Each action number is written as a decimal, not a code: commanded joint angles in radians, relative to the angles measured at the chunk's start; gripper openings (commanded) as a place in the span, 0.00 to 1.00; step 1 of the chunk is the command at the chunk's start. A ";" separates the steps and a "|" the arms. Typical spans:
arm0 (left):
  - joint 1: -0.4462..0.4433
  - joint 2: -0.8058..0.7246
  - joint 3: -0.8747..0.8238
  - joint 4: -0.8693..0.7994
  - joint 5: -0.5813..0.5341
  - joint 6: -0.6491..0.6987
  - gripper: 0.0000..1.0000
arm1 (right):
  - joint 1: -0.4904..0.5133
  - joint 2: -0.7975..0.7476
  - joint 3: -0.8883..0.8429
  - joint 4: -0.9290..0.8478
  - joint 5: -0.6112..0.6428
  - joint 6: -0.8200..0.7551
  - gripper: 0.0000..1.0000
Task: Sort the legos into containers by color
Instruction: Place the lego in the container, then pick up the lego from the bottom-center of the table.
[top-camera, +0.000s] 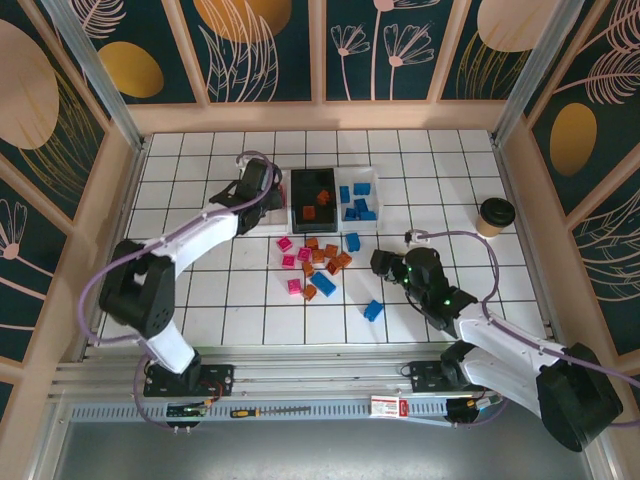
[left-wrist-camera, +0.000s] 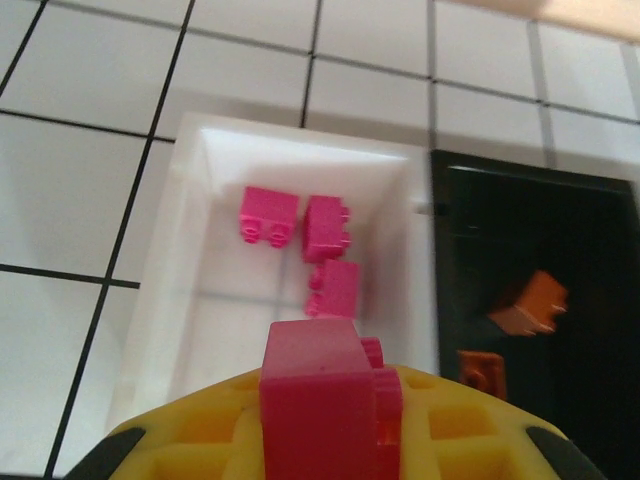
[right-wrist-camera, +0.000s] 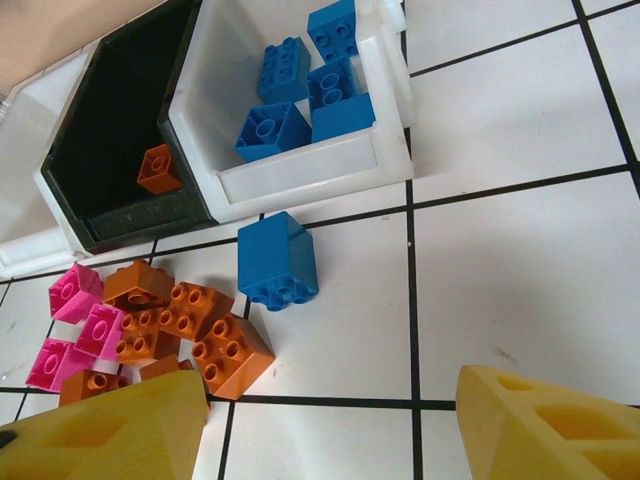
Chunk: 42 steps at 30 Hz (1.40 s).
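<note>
Three small rectangular trays are set side by side toward the far edge of the white tiled table (top-camera: 260, 320), at about mid-width. In the left white tray (left-wrist-camera: 190, 250), three hot-pink bricks (left-wrist-camera: 327, 228) are seen lying loose. A fourth pink brick (left-wrist-camera: 320, 400) is clamped between the yellow left fingers (left-wrist-camera: 450, 420) over that tray. The black tray (right-wrist-camera: 110, 130) in the middle is occupied by orange-brown bricks (left-wrist-camera: 535, 300), and the right white tray (right-wrist-camera: 300, 165) by several blue bricks (right-wrist-camera: 285, 65). A loose heap of orange-brown and pink bricks (right-wrist-camera: 190, 325) is spread over the middle of the table, with a blue brick (right-wrist-camera: 277, 260) set beside it, just in front of the right tray. Another blue brick (top-camera: 373, 310) is seen apart, toward the near edge. The right fingers (right-wrist-camera: 110, 430) are held spread above the table near the heap, with nothing between them.
</note>
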 joint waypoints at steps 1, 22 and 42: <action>0.024 0.104 0.076 0.002 0.022 0.019 0.12 | -0.008 -0.023 -0.012 -0.020 0.035 0.002 0.67; -0.050 -0.246 -0.103 0.127 0.218 -0.051 0.94 | 0.046 0.084 0.035 -0.149 -0.112 -0.020 0.67; -0.110 -0.585 -0.631 0.256 0.294 -0.194 0.99 | 0.349 0.265 0.136 -0.447 -0.036 0.090 0.67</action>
